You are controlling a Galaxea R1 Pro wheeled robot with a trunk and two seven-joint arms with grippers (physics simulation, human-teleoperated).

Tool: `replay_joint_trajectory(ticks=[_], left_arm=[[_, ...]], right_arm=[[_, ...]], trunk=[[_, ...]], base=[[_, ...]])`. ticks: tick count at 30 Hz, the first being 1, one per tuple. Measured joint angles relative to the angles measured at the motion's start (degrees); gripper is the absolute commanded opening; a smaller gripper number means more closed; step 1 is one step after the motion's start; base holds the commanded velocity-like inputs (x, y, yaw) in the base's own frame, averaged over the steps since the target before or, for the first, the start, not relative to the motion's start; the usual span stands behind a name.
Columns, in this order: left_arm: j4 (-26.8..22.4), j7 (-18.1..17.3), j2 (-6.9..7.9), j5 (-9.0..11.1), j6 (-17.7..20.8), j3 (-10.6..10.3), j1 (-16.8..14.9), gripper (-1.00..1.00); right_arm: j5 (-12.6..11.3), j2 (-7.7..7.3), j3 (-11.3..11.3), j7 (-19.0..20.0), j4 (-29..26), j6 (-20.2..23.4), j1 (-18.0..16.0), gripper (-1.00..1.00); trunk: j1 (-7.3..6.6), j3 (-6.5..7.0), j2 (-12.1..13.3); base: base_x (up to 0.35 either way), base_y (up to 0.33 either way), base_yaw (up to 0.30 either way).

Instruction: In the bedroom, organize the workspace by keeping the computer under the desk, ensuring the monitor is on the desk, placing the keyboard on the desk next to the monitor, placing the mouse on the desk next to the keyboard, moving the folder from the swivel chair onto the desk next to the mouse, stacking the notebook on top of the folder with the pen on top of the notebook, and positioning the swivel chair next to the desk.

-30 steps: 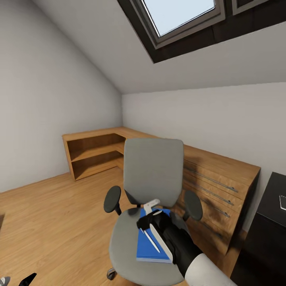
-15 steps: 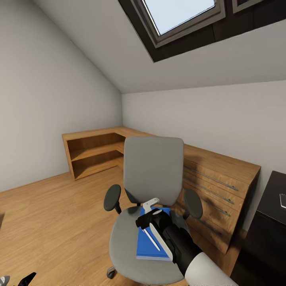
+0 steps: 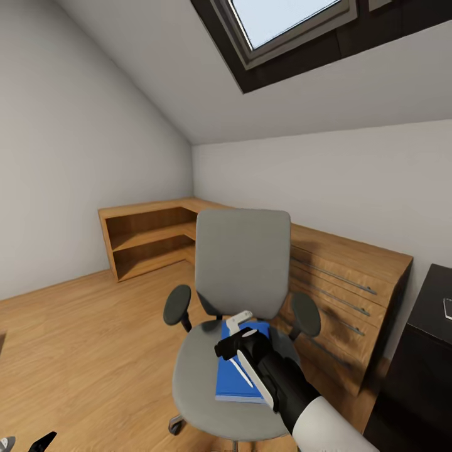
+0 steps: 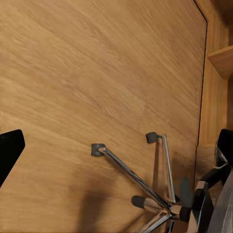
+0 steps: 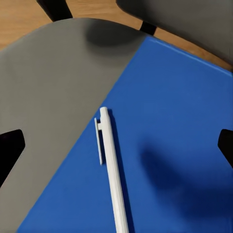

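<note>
Starting at the left of the head view, the left gripper shows as two dark fingertips at the near bottom edge, low over the wood floor. In the left wrist view its fingertips sit at opposite edges of the picture, spread wide with nothing between them, above the chrome star base of the chair and its casters.

Farther back on the left, a wooden corner shelf unit runs along the far walls and joins a wooden dresser with long drawer handles.

At the middle stands the swivel chair, its grey back facing the robot's side and its black armrests out to either side. The folder lies flat on the seat, toward its right half, and the pen lies on top of the folder.

The right gripper hovers just above the folder's far end. Seen from the right wrist, its fingertips are spread wide, with the pen on the blue folder below and between them, not gripped.

At the far right edge stands the black desk.
</note>
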Motion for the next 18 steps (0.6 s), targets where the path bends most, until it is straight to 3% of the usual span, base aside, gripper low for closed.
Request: replay_joint_trajectory(ticks=[7,18], left_arm=[[0.2,0.1,0.00,-0.1,0.0,0.0,0.0,1.00],[0.4,0.2,0.00,-0.1,0.0,0.0,-0.1,1.00]], right_arm=[[0.0,0.03,-0.1,0.0,0.0,0.0,0.0,1.00],[-0.1,0.08,-0.2,0.0,0.0,0.2,0.0,1.00]], trunk=[[1.54,-1.26,-2.8],[3.95,-3.23,-7.2]], base=[[0.000,0.000,-0.173],[0.000,0.000,-0.029]])
